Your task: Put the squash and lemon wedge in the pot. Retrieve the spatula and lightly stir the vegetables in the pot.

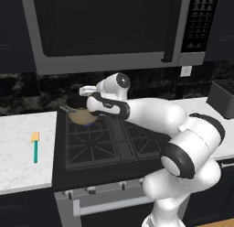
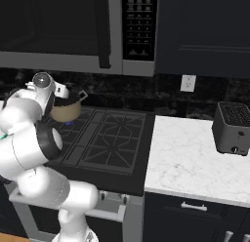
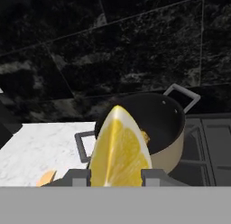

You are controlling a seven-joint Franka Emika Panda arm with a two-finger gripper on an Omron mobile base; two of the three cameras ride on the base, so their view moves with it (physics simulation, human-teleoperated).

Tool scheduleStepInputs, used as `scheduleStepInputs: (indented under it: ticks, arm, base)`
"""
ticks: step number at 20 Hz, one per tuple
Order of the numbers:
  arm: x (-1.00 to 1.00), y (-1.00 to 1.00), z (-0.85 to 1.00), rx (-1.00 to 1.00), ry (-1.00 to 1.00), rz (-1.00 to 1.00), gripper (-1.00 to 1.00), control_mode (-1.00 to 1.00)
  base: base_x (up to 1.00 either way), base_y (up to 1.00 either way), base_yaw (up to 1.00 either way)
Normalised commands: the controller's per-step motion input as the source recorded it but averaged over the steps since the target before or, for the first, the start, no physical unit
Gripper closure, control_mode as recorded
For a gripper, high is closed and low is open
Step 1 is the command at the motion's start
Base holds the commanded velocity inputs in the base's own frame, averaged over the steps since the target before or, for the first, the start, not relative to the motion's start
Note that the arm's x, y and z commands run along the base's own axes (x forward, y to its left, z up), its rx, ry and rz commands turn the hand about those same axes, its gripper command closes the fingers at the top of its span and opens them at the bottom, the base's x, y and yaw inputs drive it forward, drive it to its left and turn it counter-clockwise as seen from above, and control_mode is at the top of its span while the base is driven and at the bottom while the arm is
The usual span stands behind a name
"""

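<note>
Lemon wedge [image 3: 119,148], smooth, bright yellow and pointed, clamped between the partly closed fingers of the gripper [image 3: 115,177], just short of the pot [image 3: 171,148]. A golden-brown sliver at the pot's inner wall is probably the squash [image 3: 145,137], already delivered. Dropping the wedge and stirring remain: the teal-handled spatula [image 1: 35,147] lies untouched on the marble counter [image 1: 23,169].

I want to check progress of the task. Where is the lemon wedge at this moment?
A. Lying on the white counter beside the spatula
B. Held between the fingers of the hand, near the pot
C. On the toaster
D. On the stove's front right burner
B: in the hand view the lemon wedge sits between the fingers of the hand, in front of the pot.
</note>
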Motion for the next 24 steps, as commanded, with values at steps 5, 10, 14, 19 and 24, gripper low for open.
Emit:
scheduleStepInputs:
  ticks: [5, 10, 14, 19, 24]
  arm:
    - [0.37, 0.00, -0.40, -0.01, 0.00, 0.00, 1.00, -1.00]
    - [0.39, 0.00, -0.37, -0.01, 0.01, 0.00, 1.00, -1.00]
    - [0.35, 0.00, -0.12, 0.00, 0.01, -0.01, 1.00, -1.00]
    - [0.40, 0.00, -0.12, 0.00, 0.04, -0.01, 1.00, -1.00]
    - [0.27, 0.00, -0.01, 0.00, 0.02, -0.03, 1.00, -1.00]
  base:
    - [0.00, 0.00, 0.00]
    - [0.00, 0.00, 0.00]
    - [0.00, 0.00, 0.00]
    - [0.00, 0.00, 0.00]
    - [0.00, 0.00, 0.00]
